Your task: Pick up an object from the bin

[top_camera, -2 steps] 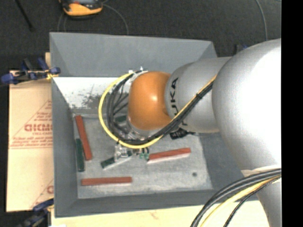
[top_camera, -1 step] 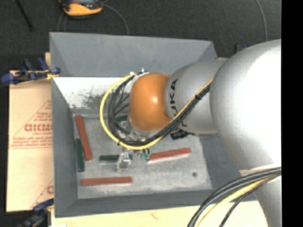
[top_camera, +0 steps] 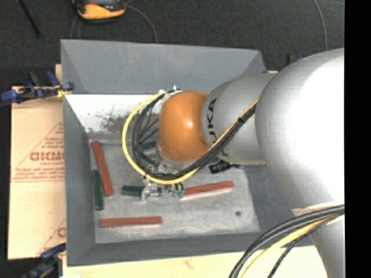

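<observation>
Low at the centre of the bin [top_camera: 162, 68], my gripper [top_camera: 152, 190] hangs between a short green stick [top_camera: 132, 190] at nine o'clock and a red stick [top_camera: 207, 189] at three, probably lined up for either; wide or narrow, I cannot tell.

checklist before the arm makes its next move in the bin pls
1. Gripper is over the middle of the bin floor: ok.
2. Nearest things can be told apart, short green piece toward the view's left, long red stick toward its right: ok.
3. Anything already held: cannot tell, the wrist hides it.
4. Left red stick and front red stick lie apart from the gripper: ok.
5. Dark green marker lies beside the left red stick, away from the gripper: ok.
</observation>
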You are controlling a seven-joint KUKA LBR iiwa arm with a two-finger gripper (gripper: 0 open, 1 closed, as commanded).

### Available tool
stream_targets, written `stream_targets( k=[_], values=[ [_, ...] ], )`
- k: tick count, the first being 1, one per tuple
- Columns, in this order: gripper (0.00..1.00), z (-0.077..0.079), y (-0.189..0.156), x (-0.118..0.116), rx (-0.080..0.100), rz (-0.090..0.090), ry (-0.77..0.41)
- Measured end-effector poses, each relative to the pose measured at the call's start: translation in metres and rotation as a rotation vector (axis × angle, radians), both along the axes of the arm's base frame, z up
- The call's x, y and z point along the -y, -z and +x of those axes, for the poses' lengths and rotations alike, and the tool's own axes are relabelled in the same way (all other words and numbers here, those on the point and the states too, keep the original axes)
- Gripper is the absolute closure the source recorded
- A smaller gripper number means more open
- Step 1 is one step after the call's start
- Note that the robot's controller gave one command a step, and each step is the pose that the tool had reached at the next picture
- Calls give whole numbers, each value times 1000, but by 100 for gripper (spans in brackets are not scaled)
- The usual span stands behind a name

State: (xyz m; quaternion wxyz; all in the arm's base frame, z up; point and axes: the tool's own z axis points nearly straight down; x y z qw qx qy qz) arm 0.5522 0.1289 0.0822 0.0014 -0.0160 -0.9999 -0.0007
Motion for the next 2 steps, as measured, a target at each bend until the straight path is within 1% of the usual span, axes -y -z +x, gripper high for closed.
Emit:
stream_targets(
  k=[1, 2],
  values=[
    [100, 0, 0, 0, 0, 0, 0],
    [100, -33, -140, -10, 6, 0, 8]
  ],
)
